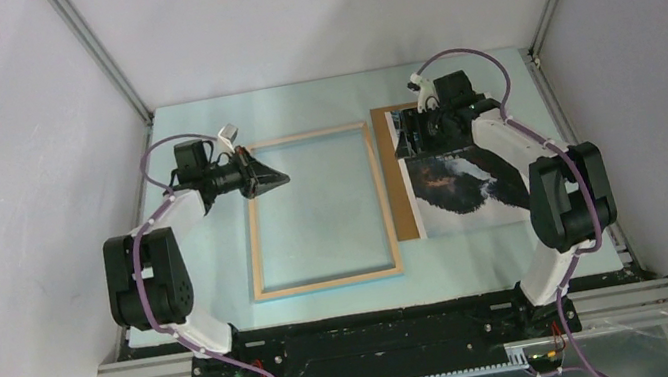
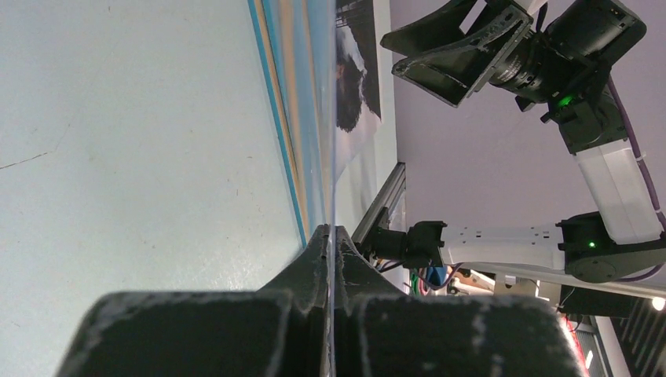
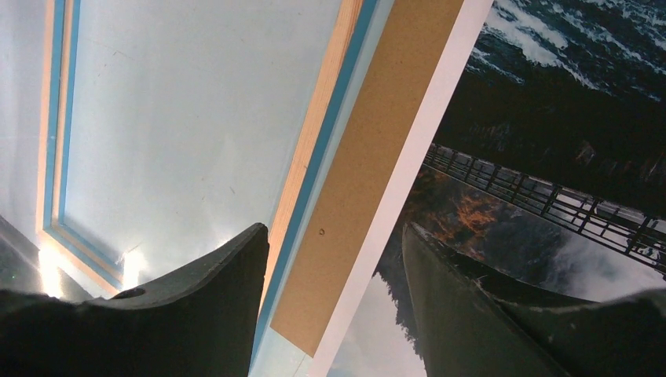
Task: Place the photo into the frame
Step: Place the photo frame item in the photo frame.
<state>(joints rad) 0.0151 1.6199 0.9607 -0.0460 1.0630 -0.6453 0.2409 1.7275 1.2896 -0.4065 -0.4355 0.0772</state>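
**Right pincer apart above the photo's edge**

The right pincer (image 3: pixel 334 233) gapes wide and empty over the brown backing board (image 1: pixel 401 200) and the photo (image 1: pixel 465 196) lying on it, just right of the frame (image 1: pixel 329 279). The left pincer (image 1: pixel 284 178) is pressed together at the frame's far-left corner. The frame lies wood side up on the counter (image 1: pixel 493 259).

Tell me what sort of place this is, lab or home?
Most likely a lab robot cell, not a home: plain grey walls on aluminium posts, the left arm and right arm bolted at the near edge of a table carrying the frame and photo.
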